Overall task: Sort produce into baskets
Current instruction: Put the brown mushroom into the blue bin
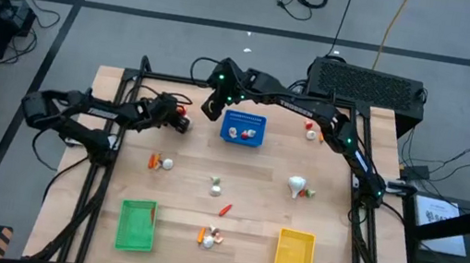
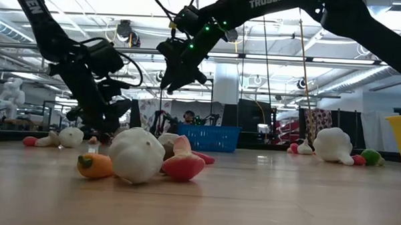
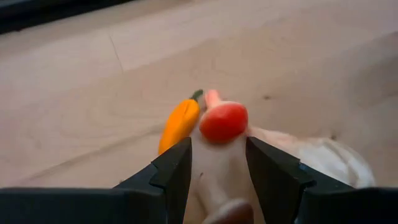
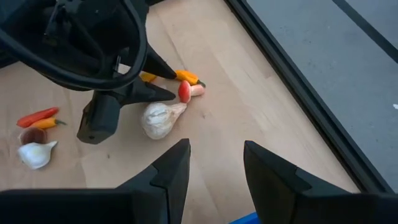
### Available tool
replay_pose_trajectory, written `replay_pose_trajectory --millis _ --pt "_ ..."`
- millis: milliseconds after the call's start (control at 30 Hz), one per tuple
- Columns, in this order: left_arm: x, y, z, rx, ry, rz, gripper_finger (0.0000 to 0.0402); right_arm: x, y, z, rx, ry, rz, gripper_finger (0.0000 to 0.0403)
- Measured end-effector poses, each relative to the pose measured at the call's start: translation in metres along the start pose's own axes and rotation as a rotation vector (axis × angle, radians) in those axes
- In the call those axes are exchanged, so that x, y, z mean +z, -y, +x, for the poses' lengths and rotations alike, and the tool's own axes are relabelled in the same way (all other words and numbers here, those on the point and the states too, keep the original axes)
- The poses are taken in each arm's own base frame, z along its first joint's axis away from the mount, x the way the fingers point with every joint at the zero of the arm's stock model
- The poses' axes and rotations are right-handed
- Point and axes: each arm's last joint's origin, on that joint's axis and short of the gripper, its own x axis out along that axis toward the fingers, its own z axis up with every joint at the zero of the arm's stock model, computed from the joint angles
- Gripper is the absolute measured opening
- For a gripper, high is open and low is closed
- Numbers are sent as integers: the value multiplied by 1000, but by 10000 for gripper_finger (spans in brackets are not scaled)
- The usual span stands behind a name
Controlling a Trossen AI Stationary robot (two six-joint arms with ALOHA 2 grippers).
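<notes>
My left gripper (image 3: 217, 155) is open and low over the table's far left part (image 1: 172, 117). Its fingers stand just short of a red-capped mushroom piece (image 3: 222, 121), one on either side. An orange pepper (image 3: 179, 121) and a white garlic bulb (image 3: 323, 162) lie beside the mushroom on the wood. The right wrist view shows this group: mushroom (image 4: 185, 91), pepper (image 4: 186, 76), garlic (image 4: 158, 119). My right gripper (image 4: 214, 168) is open and empty, raised between the left gripper and the blue basket (image 1: 243, 128); it also shows in the high view (image 1: 213, 105).
The green basket (image 1: 136, 225) and the yellow basket (image 1: 294, 255) stand at the near edge. The blue basket holds a few white and red pieces. Loose produce lies at mid-table (image 1: 217, 186), on the left (image 1: 160, 162), on the right (image 1: 299, 188) and near the front (image 1: 210, 236).
</notes>
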Motion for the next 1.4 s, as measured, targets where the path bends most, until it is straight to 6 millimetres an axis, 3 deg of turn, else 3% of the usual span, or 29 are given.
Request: replay_pose_trajectory --millis 633,1400 --pt "4 0 -12 -51 1 23 160 -2 1 0 -4 -21 5 141" --pt "-4 -4 -17 -46 -124 23 160 -3 0 0 -5 -33 14 141"
